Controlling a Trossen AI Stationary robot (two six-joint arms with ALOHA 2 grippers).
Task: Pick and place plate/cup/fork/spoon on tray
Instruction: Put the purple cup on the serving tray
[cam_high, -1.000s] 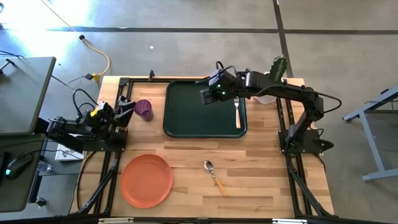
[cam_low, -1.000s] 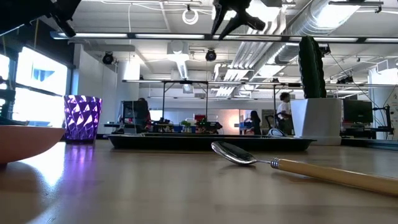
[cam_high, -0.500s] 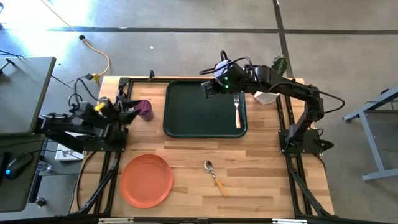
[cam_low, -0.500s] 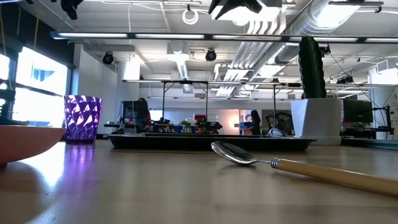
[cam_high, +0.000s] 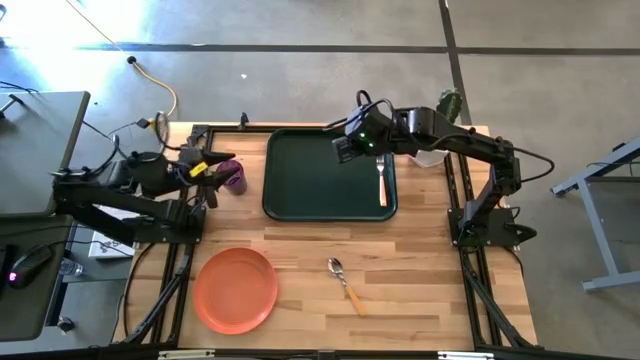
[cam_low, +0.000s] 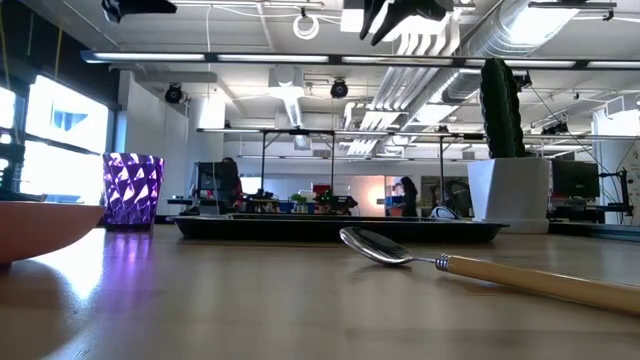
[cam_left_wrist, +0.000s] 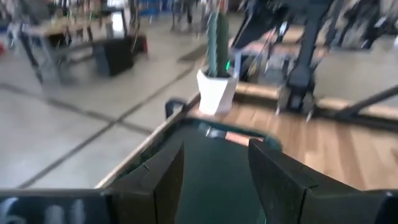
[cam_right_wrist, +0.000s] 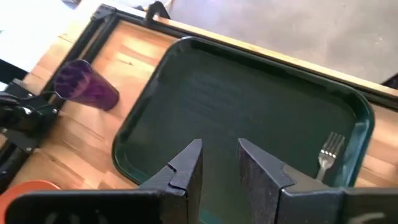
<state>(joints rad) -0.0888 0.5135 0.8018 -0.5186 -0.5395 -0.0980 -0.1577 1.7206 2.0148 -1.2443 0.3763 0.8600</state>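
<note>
High cam straight down, whole counter in frame. Low cam at counter level, spoon close in front. Both wrist cams show the tray, shared with high view.

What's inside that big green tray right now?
Only the fork lies in the tray, along its right side, tines toward the far edge. The right claw hangs open above it, hiding a small patch of the tray floor from the overhead camera.
</note>
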